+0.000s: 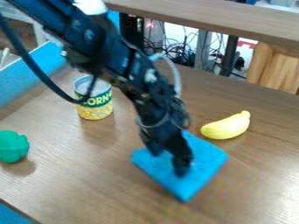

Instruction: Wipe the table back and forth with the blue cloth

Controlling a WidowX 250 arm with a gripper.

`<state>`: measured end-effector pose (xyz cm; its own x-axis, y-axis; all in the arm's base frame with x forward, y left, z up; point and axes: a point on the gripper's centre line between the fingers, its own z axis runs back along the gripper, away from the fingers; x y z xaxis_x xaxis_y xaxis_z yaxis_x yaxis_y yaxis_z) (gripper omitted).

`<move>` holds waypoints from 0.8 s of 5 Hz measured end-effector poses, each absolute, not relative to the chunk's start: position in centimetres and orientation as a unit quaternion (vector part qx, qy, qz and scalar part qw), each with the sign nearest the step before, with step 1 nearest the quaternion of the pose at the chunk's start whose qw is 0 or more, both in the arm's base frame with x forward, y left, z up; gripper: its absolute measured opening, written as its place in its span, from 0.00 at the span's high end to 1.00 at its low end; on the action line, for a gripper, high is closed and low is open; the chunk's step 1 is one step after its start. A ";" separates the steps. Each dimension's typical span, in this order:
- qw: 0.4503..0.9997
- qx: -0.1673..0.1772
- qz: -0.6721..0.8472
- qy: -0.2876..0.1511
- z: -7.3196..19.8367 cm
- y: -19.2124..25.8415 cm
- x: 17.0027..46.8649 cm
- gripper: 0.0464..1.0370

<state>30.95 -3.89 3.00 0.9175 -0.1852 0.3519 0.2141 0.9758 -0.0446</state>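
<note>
**Black gripper (168, 162) hangs over a flat blue square (201, 164) on the bench (88, 175)**

The bench is largest, brown and wood-grained, with a blue panel (26, 81) along its left edge. The black arm (125, 65) slants in across the far left corner, trailing a dark cable (32, 61). Its gripper's two fingers stand partly apart, blue showing between them, with nothing visibly gripped; whether they touch the square cannot be made out.

The square lies mid-bench, a little toward the right edge, turned so that one corner points at the near edge. It is bright, plain and thin, with fairly straight sides; the gripper hides part of its middle. Whether it is cloth or something stiffer is unclear.

Toward the far left corner stands a can (95, 98) with a green and yellow label. A yellow toy banana (227, 127) lies just beyond the square, on the right. Near the left edge sits a lumpy green object (13, 146).
</note>
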 end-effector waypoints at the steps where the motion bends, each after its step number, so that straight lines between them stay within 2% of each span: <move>1: 0.983 -0.026 -0.059 -0.171 2.9 -0.4 30.7 0.03; 2: 0.987 -0.009 -0.010 -0.162 2.9 2.8 30.1 0.03; 4: 0.986 -0.041 -0.034 -0.159 2.9 1.0 30.5 0.03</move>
<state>30.52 1.02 2.93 0.9474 -0.0531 0.3155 0.0794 0.9943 -0.0710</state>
